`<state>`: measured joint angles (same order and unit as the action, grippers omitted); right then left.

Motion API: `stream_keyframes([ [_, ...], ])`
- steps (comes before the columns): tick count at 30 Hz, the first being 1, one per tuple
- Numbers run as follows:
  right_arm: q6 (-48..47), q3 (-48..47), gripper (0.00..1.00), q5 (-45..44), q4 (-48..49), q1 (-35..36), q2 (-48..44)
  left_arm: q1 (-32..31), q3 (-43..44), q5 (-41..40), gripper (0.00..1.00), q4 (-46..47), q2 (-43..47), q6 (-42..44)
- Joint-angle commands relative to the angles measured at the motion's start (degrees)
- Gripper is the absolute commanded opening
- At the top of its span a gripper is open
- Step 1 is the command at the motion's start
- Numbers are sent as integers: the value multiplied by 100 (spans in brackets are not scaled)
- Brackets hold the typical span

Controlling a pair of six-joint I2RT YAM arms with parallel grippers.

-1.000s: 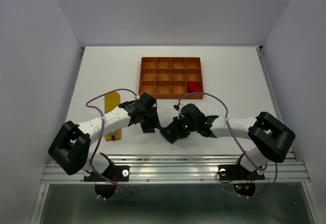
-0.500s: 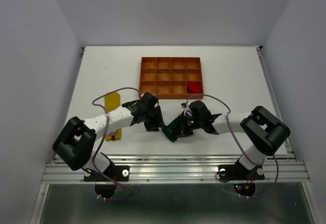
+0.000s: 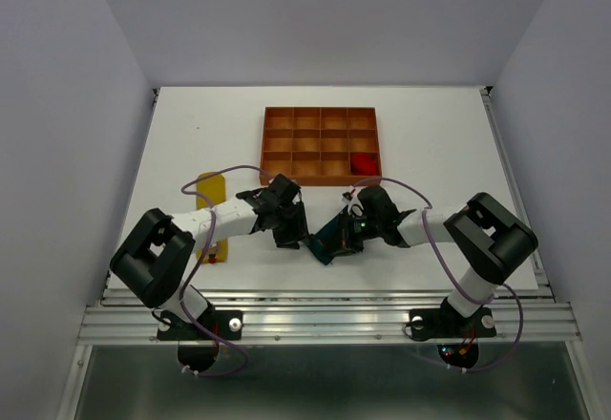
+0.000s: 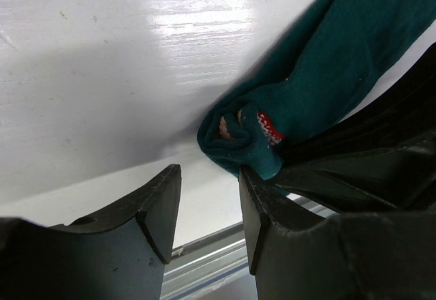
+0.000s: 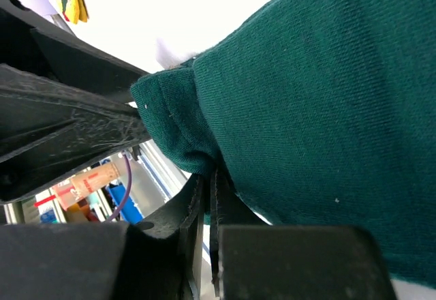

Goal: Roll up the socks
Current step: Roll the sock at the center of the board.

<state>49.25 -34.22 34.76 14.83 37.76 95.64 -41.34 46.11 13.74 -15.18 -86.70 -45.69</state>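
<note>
Mid-roll on the teal sock [image 3: 323,246], near-middle of the worktop [image 3: 191,143]: my right gripper [image 5: 208,184] pinches its edge, left gripper [image 4: 209,184] gapes empty beside the curled end, which I'd nip and turn next.

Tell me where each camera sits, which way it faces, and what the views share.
Top external: above and behind the bases, looking down on the table; both arms show.
Left wrist: low over the table, facing the teal sock; the left fingers show, apart.
Right wrist: against the same sock; the right fingers show, pinching it.
Shared: all three show the teal sock.
</note>
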Motion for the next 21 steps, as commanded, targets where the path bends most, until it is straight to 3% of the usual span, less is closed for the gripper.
stream_keyframes([
  [1,-241,-41,1,-462,-490,-102,236,21,241,103,50,138,-128,174],
  [14,-460,-182,1,-462,-735,-102,377,30,390,296,50,463,-611,210],
  [17,-522,-252,1,-453,-797,-155,438,30,417,358,46,525,-717,210],
  [20,-575,-296,1,-427,-824,-155,482,30,417,305,34,560,-779,201],
  [21,-601,-305,1,-427,-841,-155,491,30,417,270,24,586,-805,192],
])
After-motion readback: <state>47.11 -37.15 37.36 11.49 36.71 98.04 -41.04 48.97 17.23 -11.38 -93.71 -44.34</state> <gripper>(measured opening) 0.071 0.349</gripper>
